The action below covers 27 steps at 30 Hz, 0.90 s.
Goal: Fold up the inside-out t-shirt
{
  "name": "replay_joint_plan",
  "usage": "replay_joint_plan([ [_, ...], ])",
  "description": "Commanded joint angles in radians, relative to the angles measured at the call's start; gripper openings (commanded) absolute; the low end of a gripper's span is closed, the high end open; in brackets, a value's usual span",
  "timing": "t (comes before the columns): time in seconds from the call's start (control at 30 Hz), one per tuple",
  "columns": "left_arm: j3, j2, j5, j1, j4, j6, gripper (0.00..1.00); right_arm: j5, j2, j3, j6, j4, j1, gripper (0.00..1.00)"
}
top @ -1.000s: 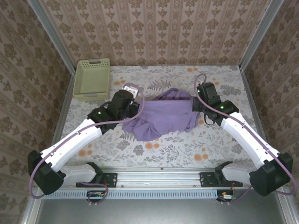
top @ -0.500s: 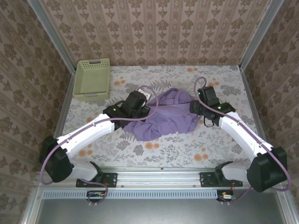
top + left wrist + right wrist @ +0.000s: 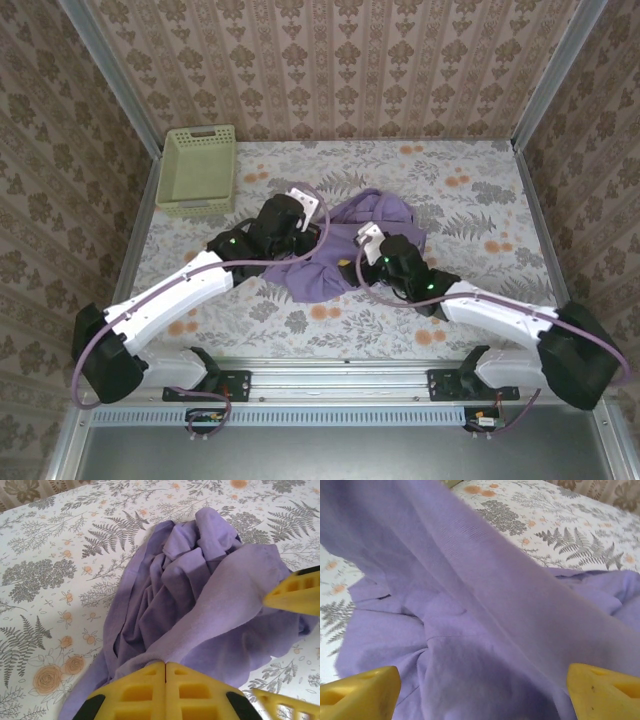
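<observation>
I see one lavender t-shirt (image 3: 385,212) heaped in a crumpled mound on the floral table (image 3: 480,200), lying between my two pincers. The left pincer (image 3: 165,666) has its yellow fingers pressed flat together, with a fold of the shirt's near edge pinched between them. The rest of the cloth spreads ahead of its tips. The right pincer (image 3: 482,685) is spread wide and holds nothing, with purple fabric draped across the gap between its fingers. One pale green basket (image 3: 198,165) sits well apart, beyond the left pincer and to its left.
</observation>
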Motion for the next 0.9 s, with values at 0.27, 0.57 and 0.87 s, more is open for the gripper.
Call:
replay_joint_plan([
  [0.27,-0.027,-0.045,0.072,0.011,0.032,-0.025,0.00,0.204,0.176,-0.017,-0.310,0.548,0.056,0.87],
  [0.57,-0.024,-0.062,0.097,0.011,0.041,-0.029,0.00,0.188,0.247,0.024,-0.378,0.560,0.055,0.65],
  [0.87,-0.032,-0.080,0.090,0.019,0.040,-0.037,0.03,0.215,0.155,-0.013,-0.342,0.524,0.053,0.12],
])
